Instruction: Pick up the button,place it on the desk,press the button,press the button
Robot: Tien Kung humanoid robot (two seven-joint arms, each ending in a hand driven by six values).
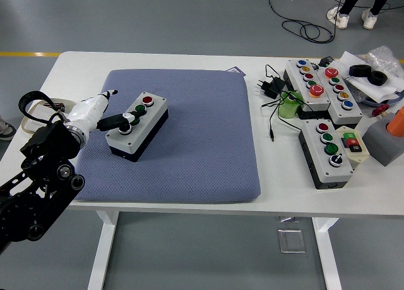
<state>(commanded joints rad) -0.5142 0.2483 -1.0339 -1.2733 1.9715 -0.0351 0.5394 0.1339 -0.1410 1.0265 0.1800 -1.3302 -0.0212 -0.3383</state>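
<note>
- Since the button box (137, 125) already sits on the blue mat (189, 145), you have only pressing left.
- Your left hand (104, 113) holds nothing, one finger out on a button.

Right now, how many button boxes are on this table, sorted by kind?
Long grey boxes: 4
Small beige box: 1
Total: 5
</note>
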